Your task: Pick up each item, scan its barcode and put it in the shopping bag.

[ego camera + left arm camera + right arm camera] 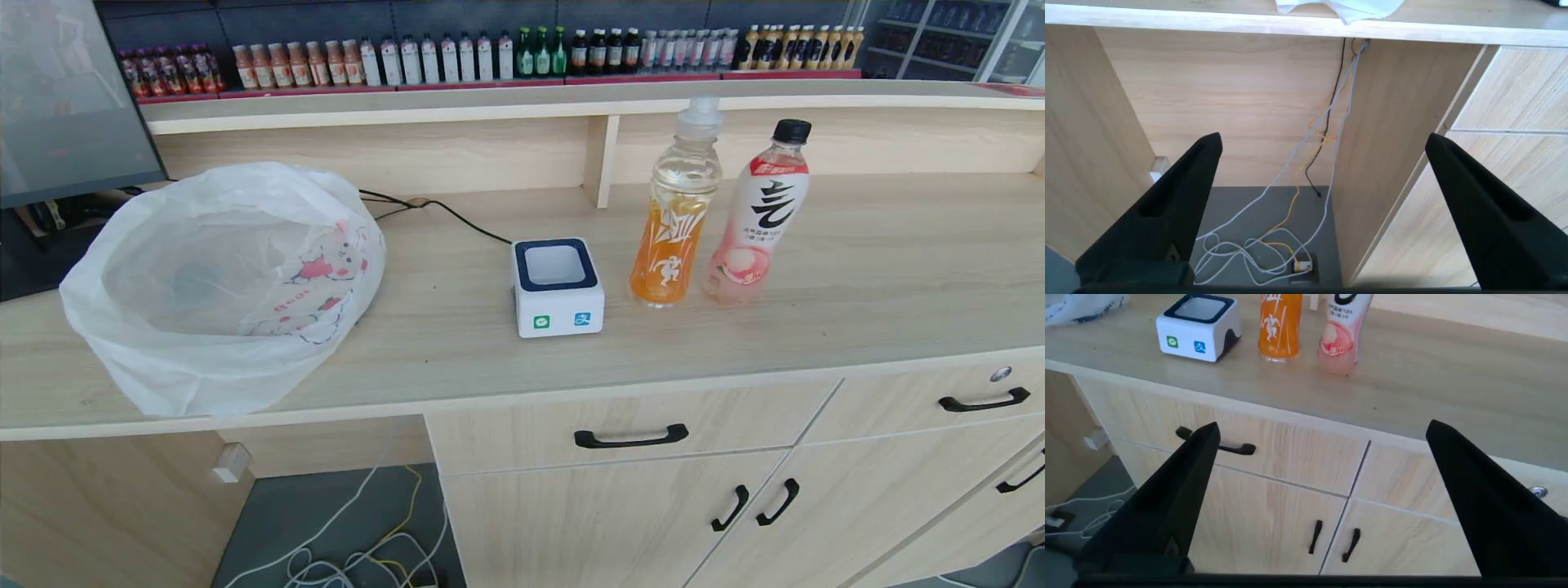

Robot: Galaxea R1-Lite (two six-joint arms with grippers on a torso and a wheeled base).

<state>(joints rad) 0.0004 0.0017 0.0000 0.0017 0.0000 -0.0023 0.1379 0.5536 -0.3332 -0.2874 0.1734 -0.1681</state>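
Wooden worktop (pixel 857 269) with white shopping bag (pixel 220 286), mouth open, at the robot's left; scanner (pixel 558 286) at centre; orange bottle (pixel 676 220) and pink bottle (pixel 755 220) upright just beside it, side by side, perhaps touching. Left gripper (pixel 1323 140), released and empty, faces the cable (pixel 1290 196) bay below the worktop. Right gripper (pixel 1323 429), likewise released, faces the cabinet doors (pixel 1290 523).

We made out few signs: a green and a blue icon on the front of the scanner (pixel 558 287) at the middle of the counter (pixel 882 269) — a large black brush character on the pink bottle (pixel 759 216) — red lettering, too small to read, on the shopping bag (pixel 204 359).
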